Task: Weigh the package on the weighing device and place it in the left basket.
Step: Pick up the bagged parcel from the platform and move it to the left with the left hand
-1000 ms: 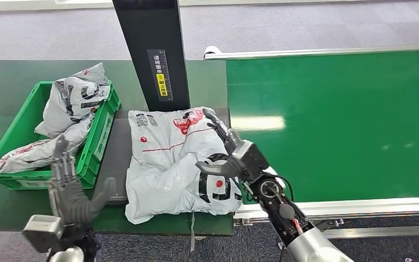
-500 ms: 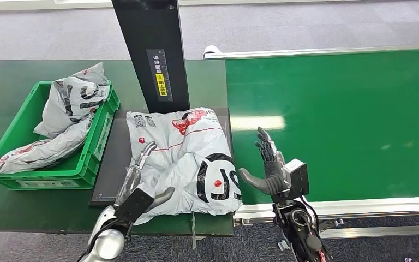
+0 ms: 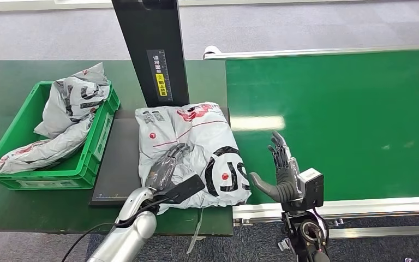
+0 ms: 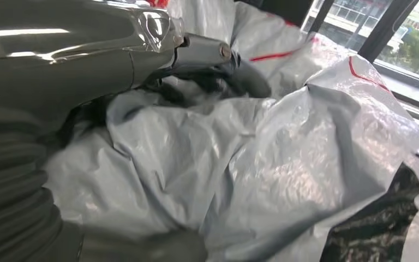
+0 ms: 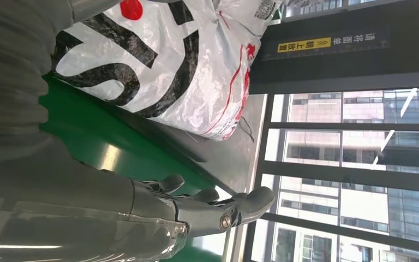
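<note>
- the package point(image 3: 196, 150), a grey crumpled mailer bag, lies on the dark weighing device point(image 3: 114, 164) at the bench's point(image 3: 11, 213) front edge, just in front of the black post point(image 3: 153, 49).
- the left hand point(image 3: 166, 174) rests on the bag's near left part, its fingers point(image 3: 169, 164) lying over the film; whether they pinch a fold i cannot tell, as the left wrist view is too close and blurred.
- the right hand point(image 3: 281, 174) stands apart from the bag over the conveyor point(image 3: 349, 109), fingers spread and holding nothing.
- to do this step well, i judge the left hand should gather a firm fold of film, since the slack bag will sag and slip.
- lift high enough to pass the wall of the left basket point(image 3: 95, 147), which already holds other bags point(image 3: 65, 109) near the bench's left edge.
</note>
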